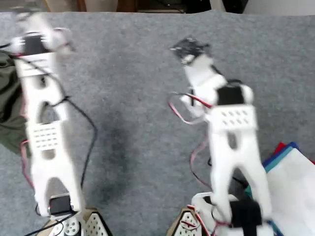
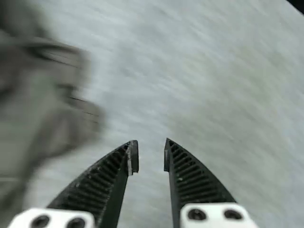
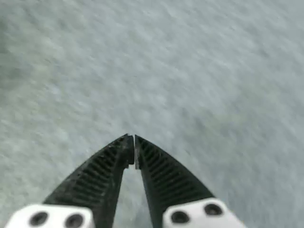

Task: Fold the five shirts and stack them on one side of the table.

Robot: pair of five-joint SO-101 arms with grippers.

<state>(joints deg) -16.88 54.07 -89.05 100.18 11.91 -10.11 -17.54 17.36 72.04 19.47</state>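
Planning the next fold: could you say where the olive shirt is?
High view: the olive shirt lies at the table's left edge, beside the left arm.

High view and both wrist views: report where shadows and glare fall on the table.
High view: a soft shadow darkens a patch of the grey table, with no glare anywhere on it. Left wrist view: the light is even on the table ahead of the left gripper, with no hard shadow. Right wrist view: it is the same ahead of the right gripper.

No readable text, no labels, no numbers, no signs on anything here
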